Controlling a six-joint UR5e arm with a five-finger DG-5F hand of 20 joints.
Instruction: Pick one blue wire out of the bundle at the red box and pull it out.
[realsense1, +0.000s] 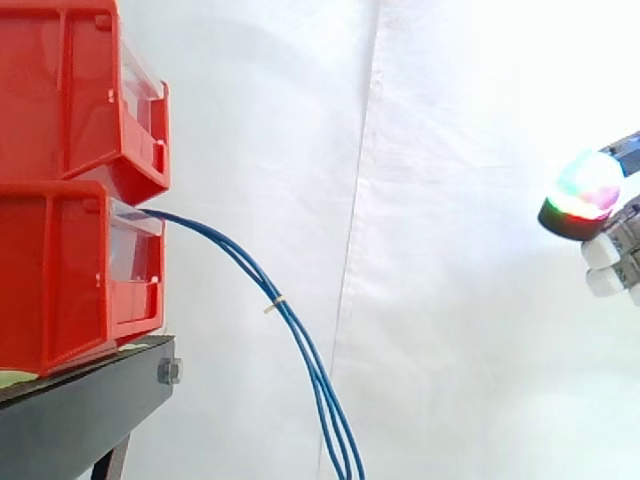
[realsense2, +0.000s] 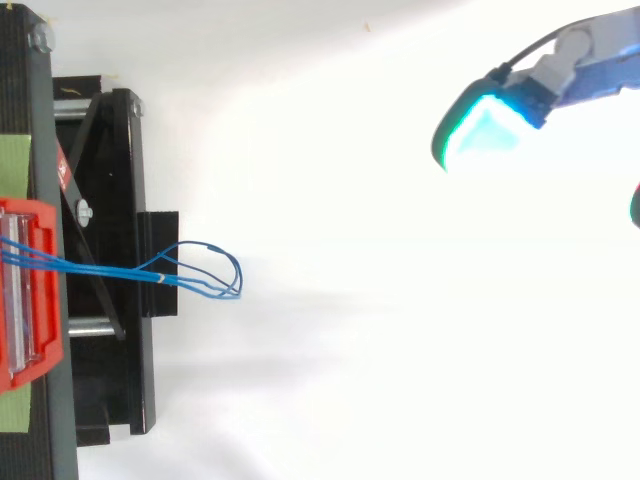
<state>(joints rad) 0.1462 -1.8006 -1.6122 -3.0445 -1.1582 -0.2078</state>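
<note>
Approach step: hand (realsense2: 490, 125) well apart from the blue wires (realsense1: 281, 304) hanging off the lower red box (realsense1: 60, 270), fingers (realsense1: 585, 190) spread, empty; next, reach in, pinch one

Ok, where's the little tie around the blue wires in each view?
Side view: the tie is left of centre, midway down the blue wires drooping from the red bins.
Top view: the tie is at the left, over the black stand.
Shared landmark: the red bins.
</note>
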